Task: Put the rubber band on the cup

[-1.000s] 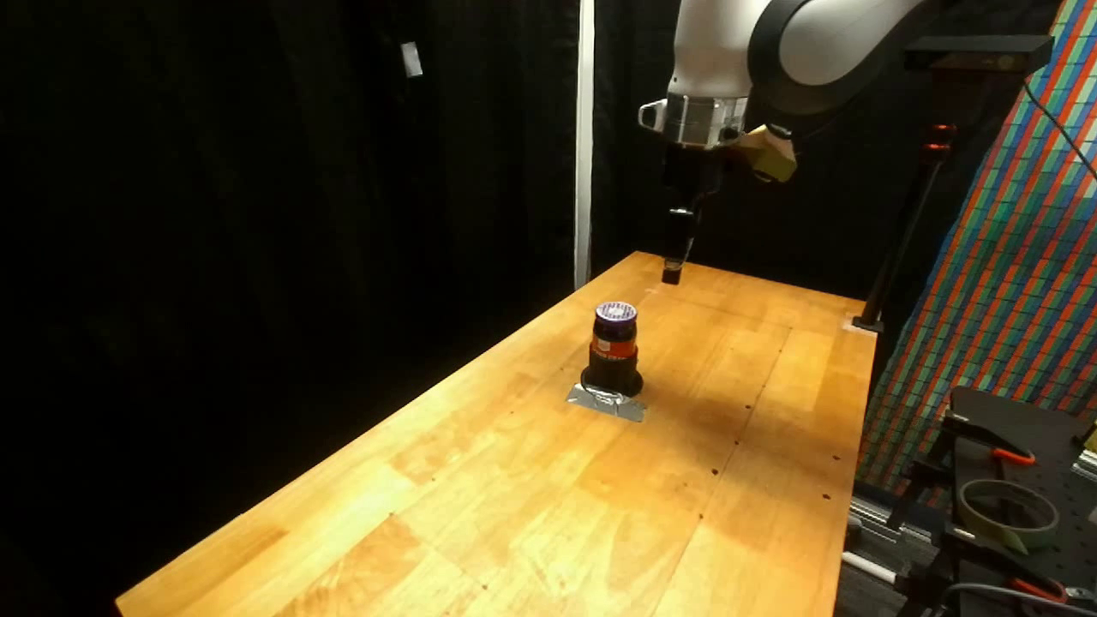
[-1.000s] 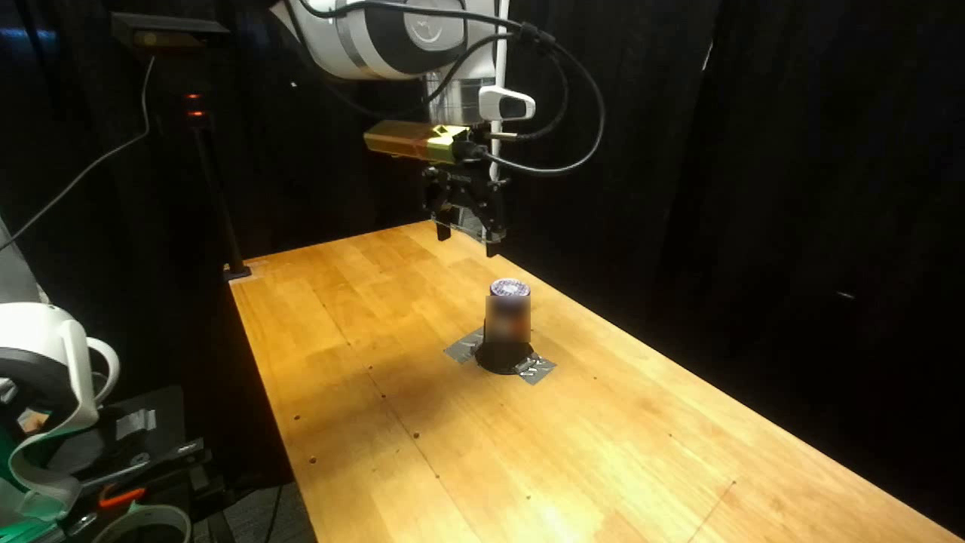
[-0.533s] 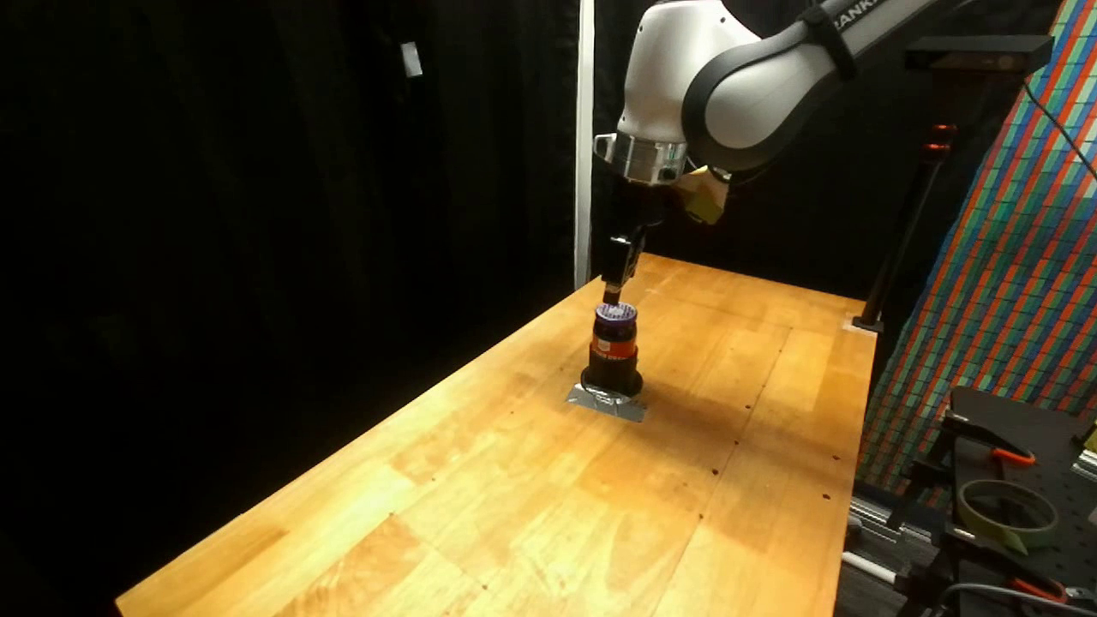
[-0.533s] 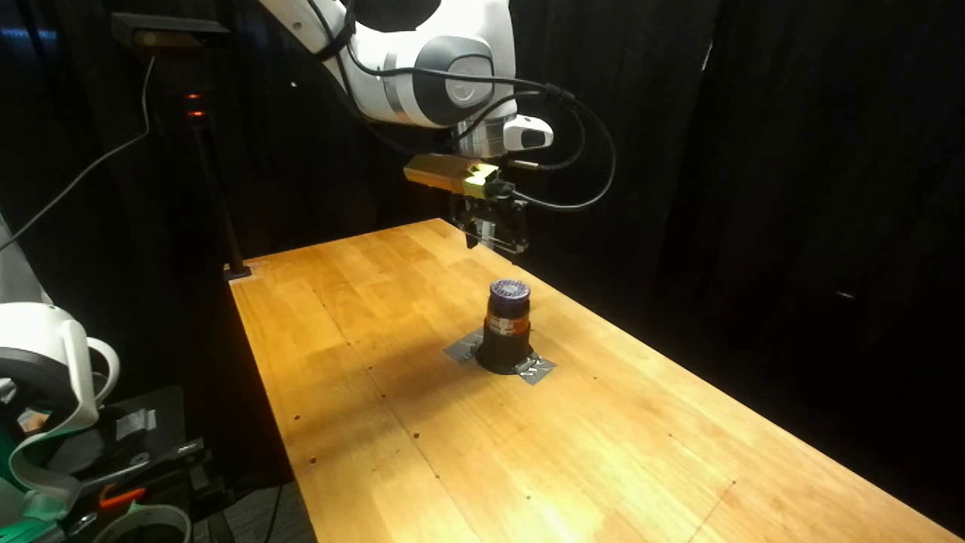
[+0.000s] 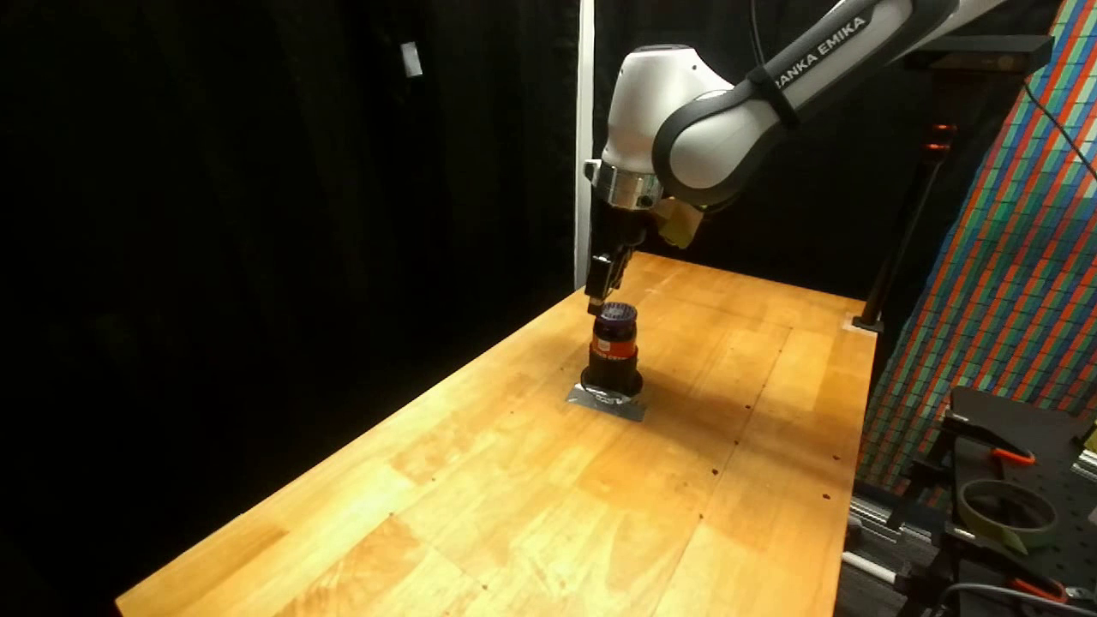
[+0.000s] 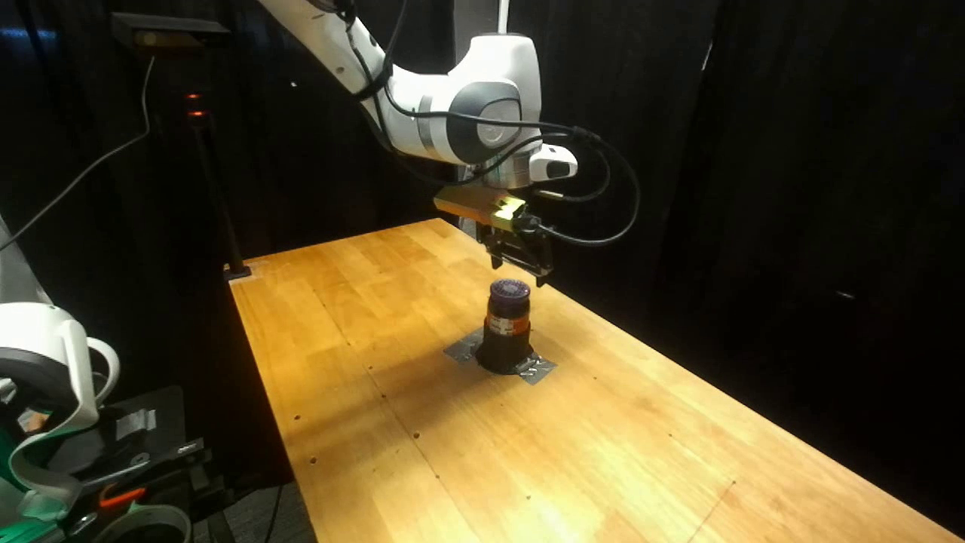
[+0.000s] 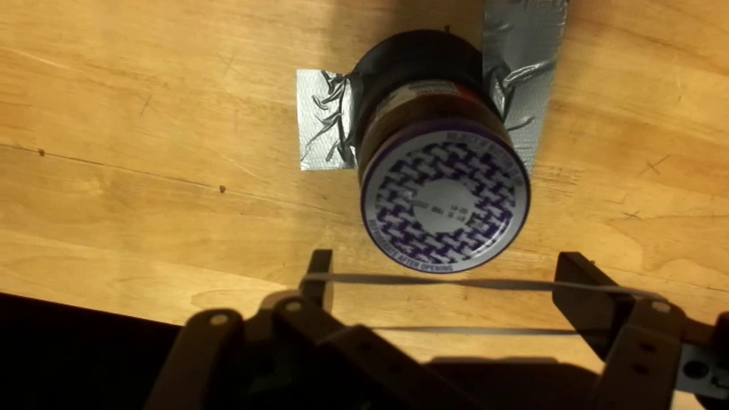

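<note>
Big wooden table (image 6: 603, 437), white robot arm (image 5: 660, 103) over it, black gripper (image 6: 519, 273) with fingers (image 7: 589, 313) wide apart, purple-topped jar (image 7: 445, 199) close by, standing in a black holder (image 6: 503, 356), silver tape (image 7: 319, 122) on both sides, thin rubber band (image 7: 501, 283) stretched around both fingers.

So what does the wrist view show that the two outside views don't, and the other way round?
Only the wrist view shows readable words on the lid, such as REFRIGERATE AFTER OPENING, and, clearly, two strands of the rubber band.

Only the exterior views show the robot's white arm and the dark stand with red lights.

All share the jar, silver tape, wooden table and gripper.
</note>
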{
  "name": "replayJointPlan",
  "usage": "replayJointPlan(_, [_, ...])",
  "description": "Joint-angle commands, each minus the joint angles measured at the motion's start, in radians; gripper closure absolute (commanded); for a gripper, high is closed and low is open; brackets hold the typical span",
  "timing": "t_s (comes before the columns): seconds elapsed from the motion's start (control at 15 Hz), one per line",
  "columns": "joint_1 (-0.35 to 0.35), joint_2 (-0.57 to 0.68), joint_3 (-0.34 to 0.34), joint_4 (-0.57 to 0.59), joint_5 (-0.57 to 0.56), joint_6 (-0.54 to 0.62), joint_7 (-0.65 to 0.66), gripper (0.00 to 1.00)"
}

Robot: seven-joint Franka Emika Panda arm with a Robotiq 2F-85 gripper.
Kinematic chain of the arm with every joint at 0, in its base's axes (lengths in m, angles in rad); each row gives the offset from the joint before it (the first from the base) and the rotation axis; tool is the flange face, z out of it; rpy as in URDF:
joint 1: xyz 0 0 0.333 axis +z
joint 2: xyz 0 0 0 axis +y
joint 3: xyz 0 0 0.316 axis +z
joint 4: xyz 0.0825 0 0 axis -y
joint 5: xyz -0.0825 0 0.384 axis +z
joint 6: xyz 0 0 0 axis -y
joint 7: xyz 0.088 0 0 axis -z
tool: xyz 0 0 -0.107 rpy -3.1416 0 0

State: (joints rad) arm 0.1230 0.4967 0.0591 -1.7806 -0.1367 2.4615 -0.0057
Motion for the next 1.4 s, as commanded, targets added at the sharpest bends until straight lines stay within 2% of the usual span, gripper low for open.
replayJointPlan(0.0, [0.016, 0.069, -0.031, 0.076, -0.024, 0.017, 0.031, 0.0])
replayJointPlan(0.53, [0.011, 0.129, -0.038, 0.111, -0.018, 0.011, 0.022, 0.0])
replayJointPlan(1.0, [-0.001, 0.123, -0.034, 0.074, -0.01, 0.013, 0.006, 0.0])
replayJointPlan(1.33, [-0.021, 0.074, -0.015, 0.007, 0.019, -0.01, -0.018, 0.0])
